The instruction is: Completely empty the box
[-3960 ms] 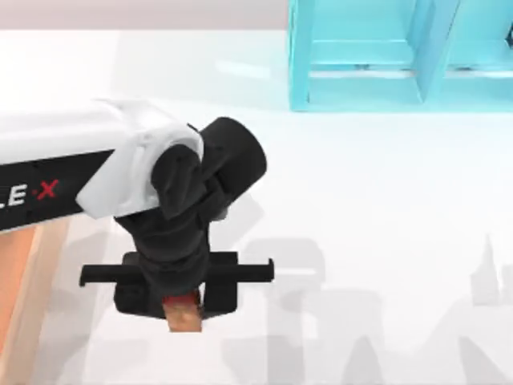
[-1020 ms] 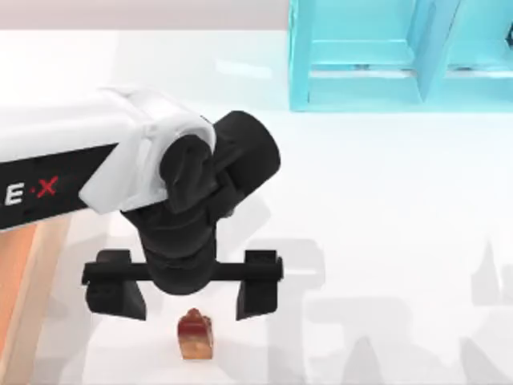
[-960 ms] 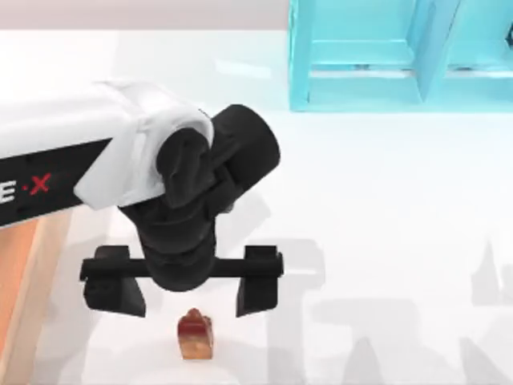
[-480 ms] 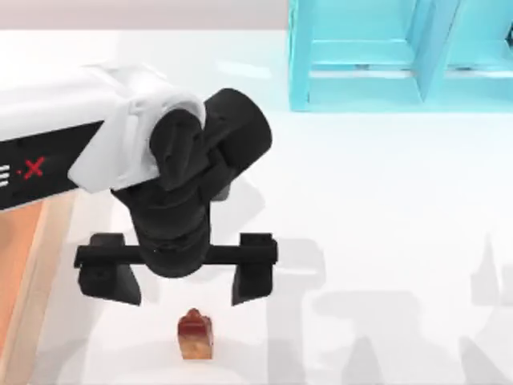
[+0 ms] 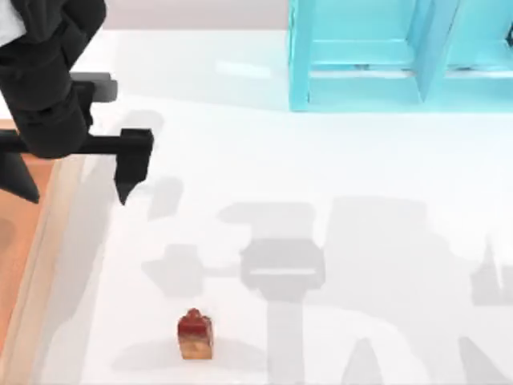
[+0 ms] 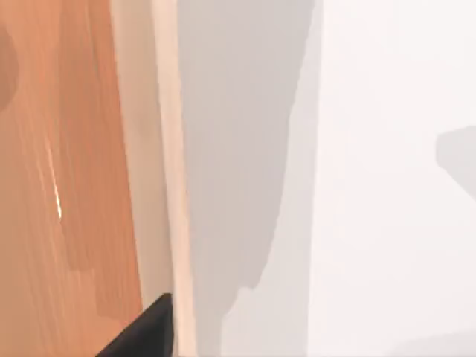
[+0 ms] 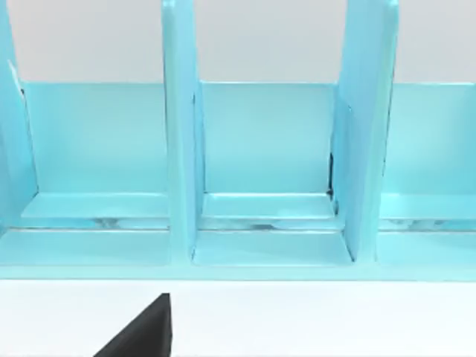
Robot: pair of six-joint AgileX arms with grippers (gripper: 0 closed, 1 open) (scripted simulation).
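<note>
Over the box (image 5: 36,273) edge, the left gripper (image 5: 76,172), spread empty, has left the small block (image 5: 195,335) on the table (image 5: 361,241); back for more.

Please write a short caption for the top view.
Left gripper, fingers open, above the wooden box's wall; small red-topped block standing on the white table.
</note>
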